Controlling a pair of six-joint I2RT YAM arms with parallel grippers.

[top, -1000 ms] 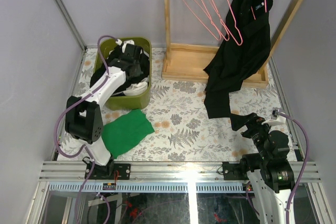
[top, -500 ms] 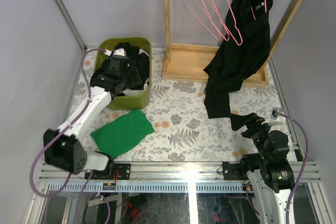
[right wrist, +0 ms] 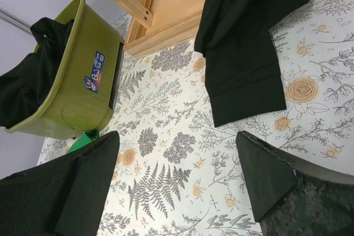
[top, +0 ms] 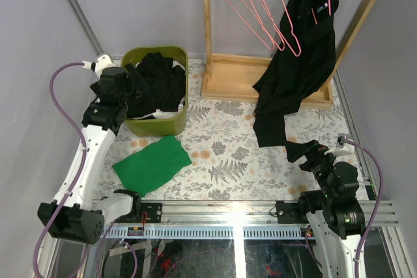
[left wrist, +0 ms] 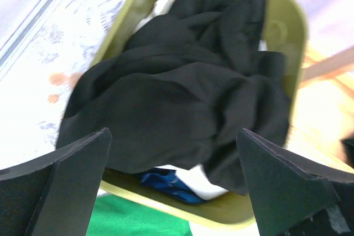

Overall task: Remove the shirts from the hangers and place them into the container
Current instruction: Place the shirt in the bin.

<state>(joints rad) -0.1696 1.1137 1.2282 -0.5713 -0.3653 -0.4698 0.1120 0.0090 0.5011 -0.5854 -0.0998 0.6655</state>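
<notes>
Table (top: 221,148): covered in a floral-print cloth; everything else stands or lies on it.
Wooden rack (top: 234,73): at the far side, right of centre, a flat tray base with upright posts and a top rail.
Hanging black shirt (top: 300,63): on a hanger at the right end of the rail, draped down over the front edge of the rack base, its lower hem on the table near the right gripper.
Container (top: 153,124): olive-green basket at the far left, just left of the rack base, heaped above its rim with clothes.
Black shirt (left wrist: 177,103): crumpled on top of the pile in the container, one fold spilling over the left rim.
White shirt (left wrist: 199,183): under the black one, a patch showing at the near wall of the container.
Blue shirt (left wrist: 163,179): a small fold beside the white patch, also inside at the near wall.
Green cloth (top: 151,164): flat on the table, just in front of the container.
Hangers (top: 260,11): three bare pink wire ones hooked on the rail's left half, swung at a slant; a fourth carries the hanging shirt.
Left gripper (left wrist: 172,134): jaws spread wide, nothing between them, poised above the container's left side and looking down on the pile.
Right gripper (right wrist: 177,136): jaws spread wide and holding nothing, well above the table at the near right, pointed at the hanging shirt's hem.
</notes>
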